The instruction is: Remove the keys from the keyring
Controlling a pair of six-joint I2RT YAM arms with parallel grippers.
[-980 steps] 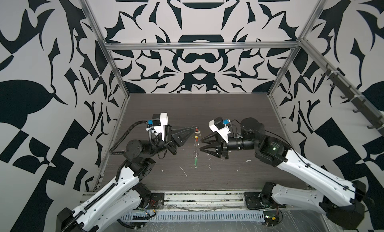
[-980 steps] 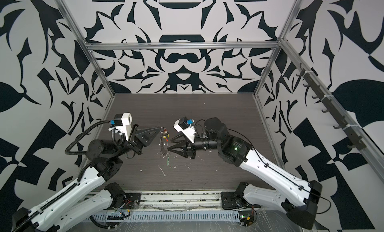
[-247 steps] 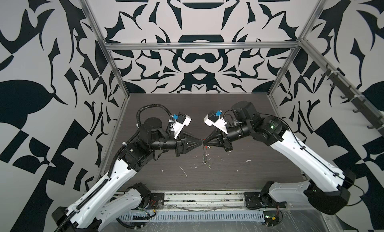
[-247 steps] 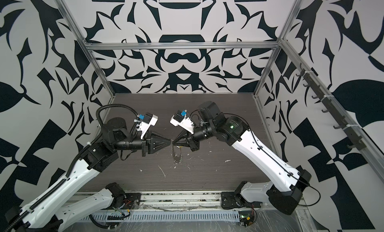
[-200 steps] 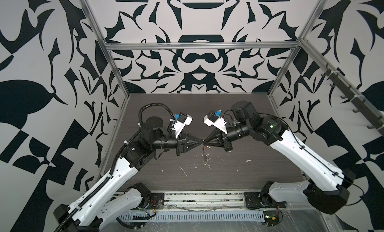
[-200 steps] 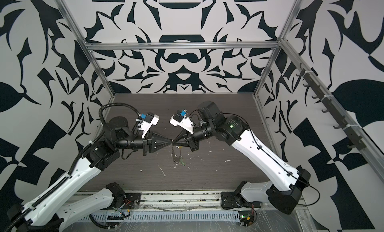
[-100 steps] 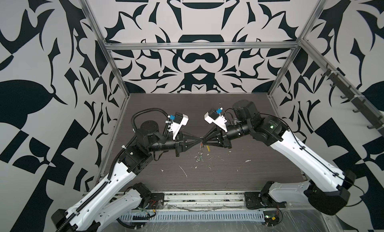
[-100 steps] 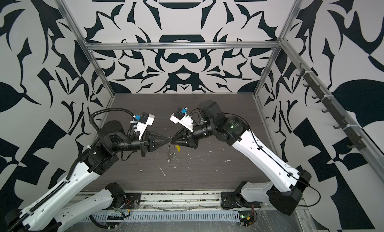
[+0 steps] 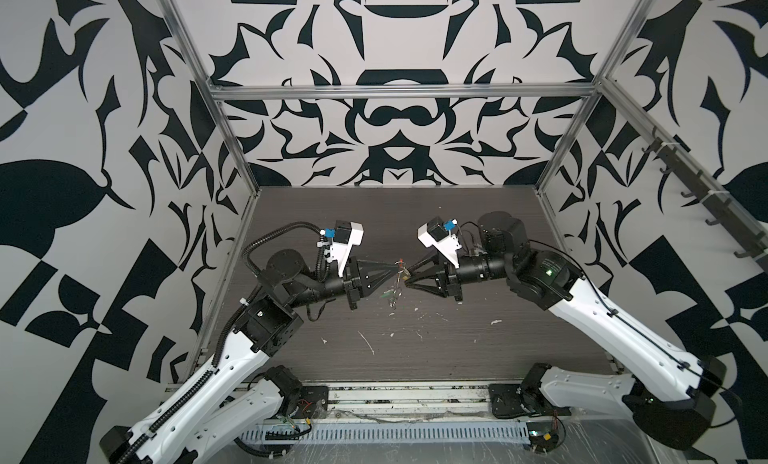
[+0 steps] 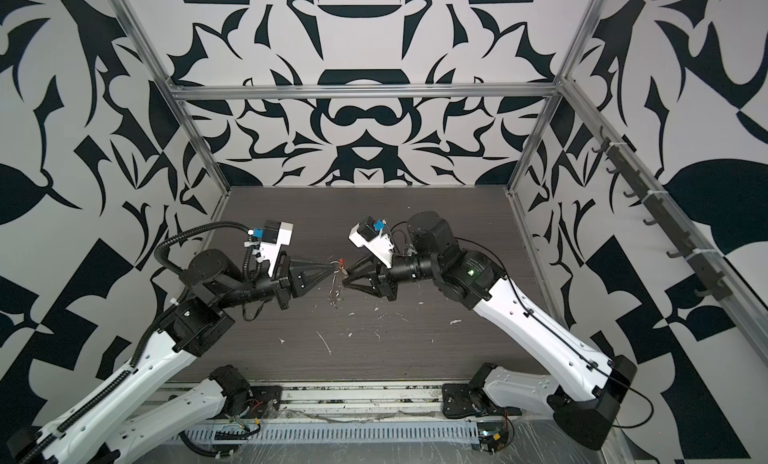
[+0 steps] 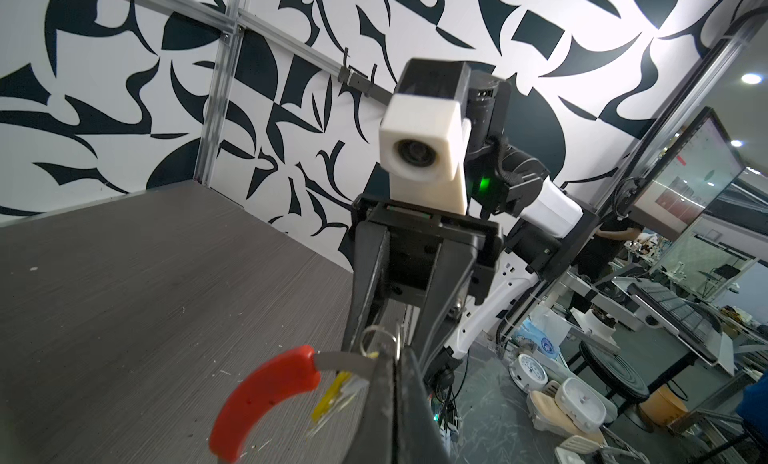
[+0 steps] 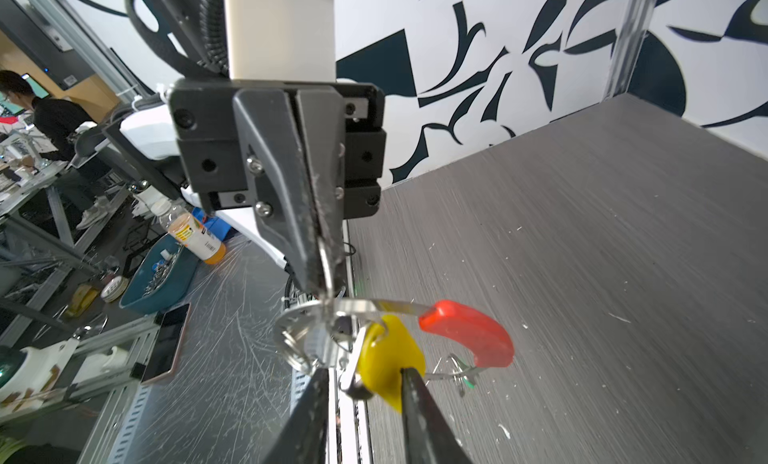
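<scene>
The keyring (image 11: 340, 361), a thin grey hoop with a red curved segment (image 12: 469, 331), hangs in the air over the table's middle (image 9: 400, 270). My left gripper (image 11: 394, 358) is shut on the hoop's grey band just beside the red segment, as the right wrist view also shows. The yellow key (image 12: 390, 358) hangs from the hoop between the fingers of my right gripper (image 12: 365, 374), which stands open; the tag rests against one finger. The green key (image 9: 388, 293) dangles lower, small and blurred. Several silver split rings (image 12: 295, 337) bunch on the hoop.
White scraps and chips (image 9: 370, 341) litter the dark wood-grain table (image 9: 457, 345). Aluminium frame posts (image 9: 232, 150) and patterned walls close in the left, right and back. The arms' bases sit on the rail at the front edge (image 9: 395, 395).
My right gripper's jaws have come apart from shut. Both grippers and the keyring have shifted slightly. The left gripper has stayed shut on the hoop.
</scene>
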